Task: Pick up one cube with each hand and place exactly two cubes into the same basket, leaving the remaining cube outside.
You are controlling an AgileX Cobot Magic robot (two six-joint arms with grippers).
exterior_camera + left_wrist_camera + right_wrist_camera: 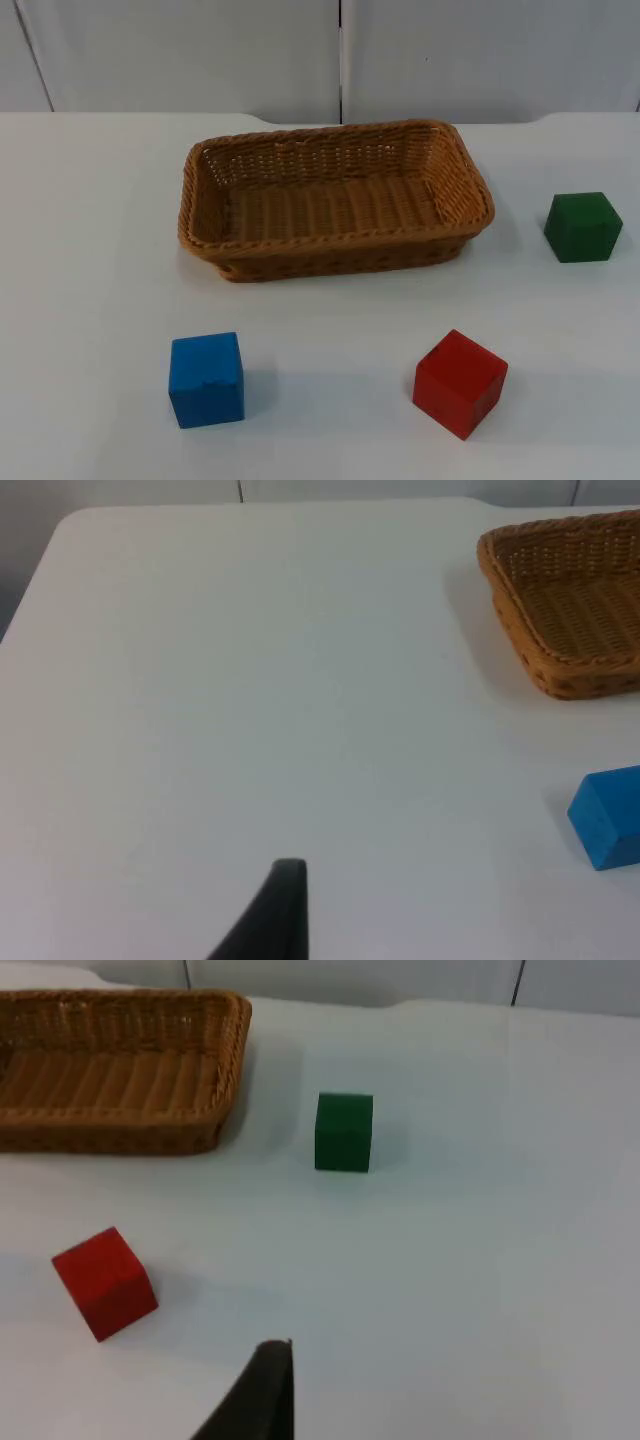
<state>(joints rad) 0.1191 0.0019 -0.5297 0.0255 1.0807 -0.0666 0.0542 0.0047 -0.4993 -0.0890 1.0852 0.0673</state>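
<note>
Blue cube (206, 380), red cube (459, 383), green cube (583, 227) on bench (90, 250); basket (333, 196) holds 0 of 2. Left hand (270, 915), right hand (260, 1390) wait; grip state unclear.

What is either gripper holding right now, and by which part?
Nothing is held. The blue cube, red cube and green cube all sit on the table outside the basket, no fingers touching them.

One woven basket (335, 195) stands on one white table (90, 250). Three cubes lie outside it: one blue cube (206, 379), one red cube (459, 382), and one green cube (582, 227). The basket holds no cubes.
</note>
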